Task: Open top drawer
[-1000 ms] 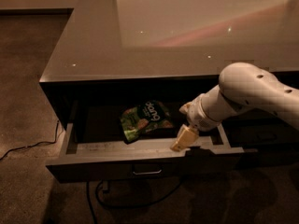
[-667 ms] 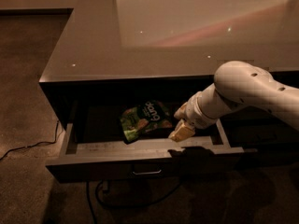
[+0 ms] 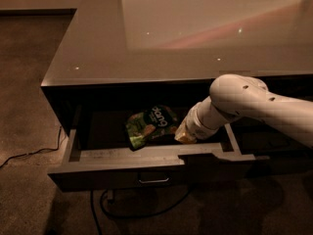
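Note:
The top drawer (image 3: 146, 156) stands pulled out from under the glossy countertop (image 3: 161, 38). Its light grey inner rim shows, and a small metal pull (image 3: 153, 180) sits at the centre of its dark front. A green snack bag (image 3: 149, 125) lies inside the drawer. My gripper (image 3: 182, 137) is at the end of the white arm (image 3: 254, 106), just above the drawer's front rim and to the right of the bag, pointing down into the drawer.
A black cable (image 3: 29, 154) runs over the carpet at the left. Another cable (image 3: 142, 212) loops on the floor below the drawer front. A darker cabinet section (image 3: 274, 141) lies to the right behind the arm.
The gripper has moved down and left, toward the drawer's inside. The drawer has stayed open and the bag has not moved.

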Robot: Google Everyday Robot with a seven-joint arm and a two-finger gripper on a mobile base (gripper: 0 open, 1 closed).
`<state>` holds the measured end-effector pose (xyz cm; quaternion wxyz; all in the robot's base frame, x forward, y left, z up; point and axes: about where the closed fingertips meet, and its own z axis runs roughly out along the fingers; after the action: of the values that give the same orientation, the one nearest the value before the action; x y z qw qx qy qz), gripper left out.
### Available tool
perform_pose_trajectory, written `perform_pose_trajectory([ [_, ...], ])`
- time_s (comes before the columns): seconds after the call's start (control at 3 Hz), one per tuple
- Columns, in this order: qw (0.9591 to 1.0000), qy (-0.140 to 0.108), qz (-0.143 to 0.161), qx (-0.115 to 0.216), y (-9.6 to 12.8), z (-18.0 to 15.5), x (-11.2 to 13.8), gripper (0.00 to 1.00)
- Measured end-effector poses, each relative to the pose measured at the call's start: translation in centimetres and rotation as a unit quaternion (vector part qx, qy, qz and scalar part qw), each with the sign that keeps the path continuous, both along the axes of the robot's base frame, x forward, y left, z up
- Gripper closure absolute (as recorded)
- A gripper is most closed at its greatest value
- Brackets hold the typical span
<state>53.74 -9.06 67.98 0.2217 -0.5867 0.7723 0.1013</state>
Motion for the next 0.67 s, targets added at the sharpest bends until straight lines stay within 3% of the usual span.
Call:
perform_pose_trajectory([
  [0.33, 0.9999, 0.015, -0.001, -0.005, 0.0, -2.5, 0.7, 1.0],
  [0.67, 0.9997, 0.024, 0.002, -0.009, 0.0, -4.1, 0.4, 1.0],
])
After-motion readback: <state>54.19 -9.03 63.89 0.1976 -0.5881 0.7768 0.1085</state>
